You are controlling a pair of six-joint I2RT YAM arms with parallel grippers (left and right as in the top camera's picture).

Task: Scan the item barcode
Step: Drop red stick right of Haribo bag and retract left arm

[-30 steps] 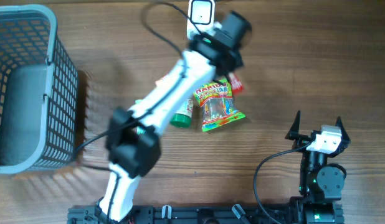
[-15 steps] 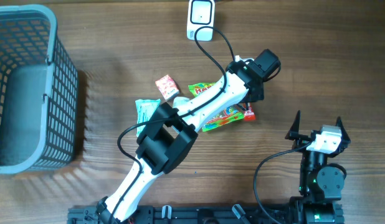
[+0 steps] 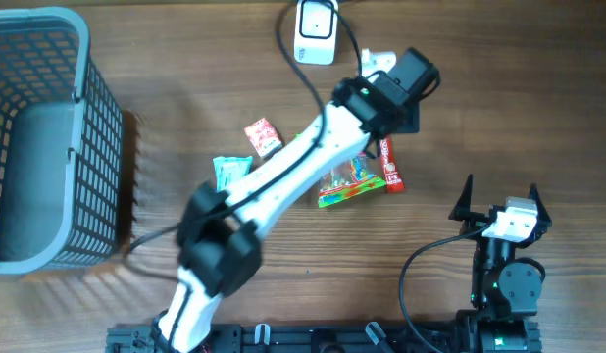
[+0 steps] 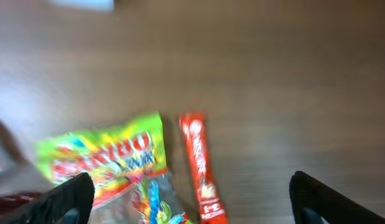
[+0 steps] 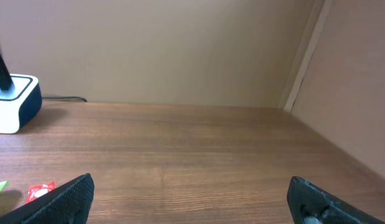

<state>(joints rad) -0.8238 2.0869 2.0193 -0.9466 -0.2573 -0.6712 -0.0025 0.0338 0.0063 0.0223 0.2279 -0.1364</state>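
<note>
Red stick packet (image 4: 199, 168) is lying flat on the wooden counter (image 3: 499, 78), just beside the Haribo gummy bag (image 4: 111, 155) and not far from the white barcode scanner (image 3: 315, 20). Left end effector (image 4: 191, 183) hovers over it, fingers spread wide, nothing pinched. Right end effector (image 5: 189, 186) is spread wide too and empty, well off to the side. Grey basket (image 3: 87, 88) sits far left.
</note>
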